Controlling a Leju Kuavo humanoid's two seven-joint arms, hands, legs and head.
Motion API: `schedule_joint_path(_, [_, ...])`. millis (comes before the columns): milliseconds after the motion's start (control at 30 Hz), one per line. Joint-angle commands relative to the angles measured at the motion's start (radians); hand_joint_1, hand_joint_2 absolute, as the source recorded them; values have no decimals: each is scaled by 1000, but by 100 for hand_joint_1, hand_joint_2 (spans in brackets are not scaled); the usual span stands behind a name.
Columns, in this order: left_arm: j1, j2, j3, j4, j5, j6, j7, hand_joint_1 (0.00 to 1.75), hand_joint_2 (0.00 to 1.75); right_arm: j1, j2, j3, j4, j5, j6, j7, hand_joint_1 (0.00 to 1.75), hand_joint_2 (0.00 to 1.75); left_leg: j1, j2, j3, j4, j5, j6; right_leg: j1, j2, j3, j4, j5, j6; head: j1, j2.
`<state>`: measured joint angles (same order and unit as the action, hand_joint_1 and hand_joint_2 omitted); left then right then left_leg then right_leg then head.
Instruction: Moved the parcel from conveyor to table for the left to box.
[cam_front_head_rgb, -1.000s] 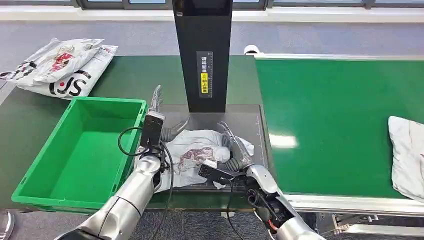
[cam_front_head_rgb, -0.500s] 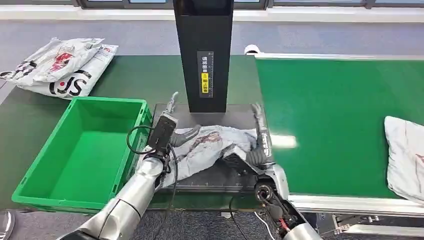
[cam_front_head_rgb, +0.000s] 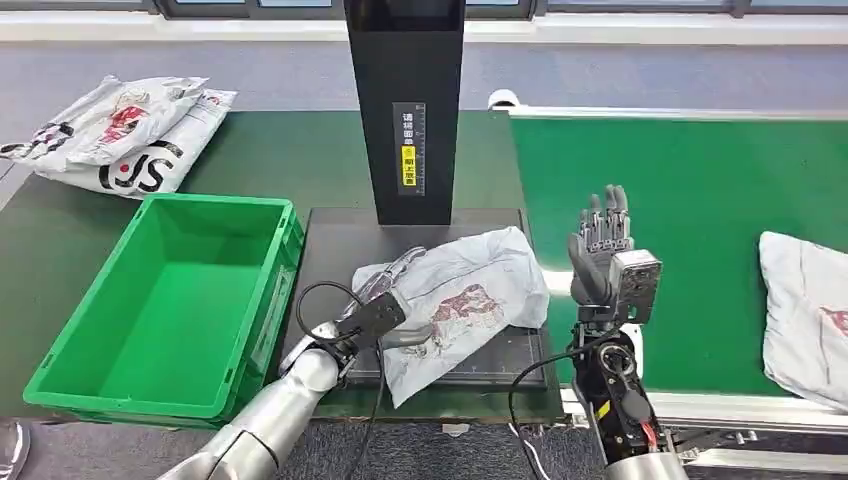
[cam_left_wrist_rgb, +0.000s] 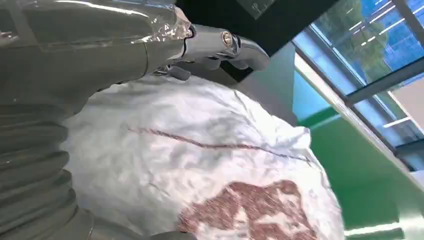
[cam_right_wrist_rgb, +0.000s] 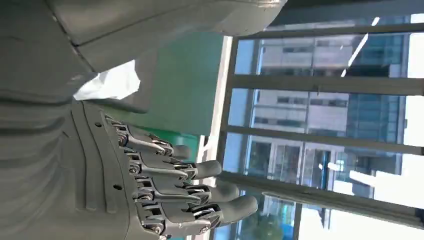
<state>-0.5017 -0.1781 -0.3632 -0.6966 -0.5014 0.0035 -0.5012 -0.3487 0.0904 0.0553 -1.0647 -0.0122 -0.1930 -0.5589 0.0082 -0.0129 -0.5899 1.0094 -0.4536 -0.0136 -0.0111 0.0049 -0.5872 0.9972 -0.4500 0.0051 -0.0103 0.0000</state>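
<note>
The parcel (cam_front_head_rgb: 470, 285), a crumpled white bag with a dark red print, lies on the black plate (cam_front_head_rgb: 335, 235) between the green box and the conveyor. My left hand (cam_front_head_rgb: 380, 305) reaches in low from the left and lies open on the parcel's left end. In the left wrist view the open fingers reach over the parcel (cam_left_wrist_rgb: 225, 165). My right hand (cam_front_head_rgb: 600, 240) is raised off the parcel at the conveyor's near left edge, fingers (cam_right_wrist_rgb: 200, 187) straight and apart, holding nothing.
An empty green box (cam_front_head_rgb: 215, 203) stands left of the plate. A black post (cam_front_head_rgb: 405, 100) rises behind the plate. Another white parcel (cam_front_head_rgb: 805, 310) lies on the green conveyor (cam_front_head_rgb: 690, 200) at the right. Several printed bags (cam_front_head_rgb: 120, 130) are piled at the far left.
My right hand let go of the parcel and lifted to the right, over the conveyor edge. My left hand dropped from upright onto the parcel's left end. The parcel shifted toward the plate's right side.
</note>
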Motion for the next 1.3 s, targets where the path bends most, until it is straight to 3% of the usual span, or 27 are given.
schedule_joint_path(33, [7,53,-104,55,-123,7,47,0,175,-44,-33,-65,70,54,7,17,0,175,0,2,3,-2,0,0,0,1,2,-2,0,0,0,0])
schedule_joint_path(600, [10,50,-100,51,-127,6,45,0,175,-51,-33,-65,75,56,7,18,0,175,0,2,2,-1,0,0,-1,1,1,-1,0,0,0,0])
schedule_joint_path(733, [47,70,-218,37,-250,-83,-20,0,175,-106,-32,-67,149,45,34,29,0,175,-1,3,2,-1,0,1,-1,2,1,-1,0,0,0,0])
schedule_joint_path(833, [26,32,-268,178,-385,57,129,0,175,-109,-33,-84,152,34,35,19,0,175,-1,4,3,-3,0,1,-1,2,3,-2,1,0,0,0])
schedule_joint_path(867, [16,19,-245,202,-391,121,167,175,175,-96,-32,-90,134,37,25,13,0,175,0,1,3,-2,0,1,-1,0,3,-1,0,0,0,0])
schedule_joint_path(967, [-39,-4,-178,270,-406,242,214,175,175,-65,-26,-87,81,61,11,12,0,175,0,-2,3,-2,0,1,-1,-3,4,-2,0,0,0,0])
schedule_joint_path(1033, [-63,-16,-98,260,-363,281,184,175,175,-67,-16,-84,78,70,-1,10,0,175,0,-2,3,-1,0,0,0,-2,5,-1,0,0,0,0])
schedule_joint_path(1200, [-71,-16,-96,260,-363,273,184,175,175,-70,-14,-82,79,72,-4,11,0,175,0,2,3,-2,1,0,0,0,3,-2,2,0,0,0])
schedule_joint_path(1233, [-56,-30,-13,213,-276,350,138,175,175,-70,-11,-85,81,72,-10,12,0,175,0,0,3,-1,1,0,0,-1,3,-1,2,0,0,0])
schedule_joint_path(1300, [-104,-44,73,192,-185,340,93,175,175,-74,-6,-78,98,65,-17,6,0,175,0,1,3,-1,2,-1,0,0,2,-1,2,0,0,0])
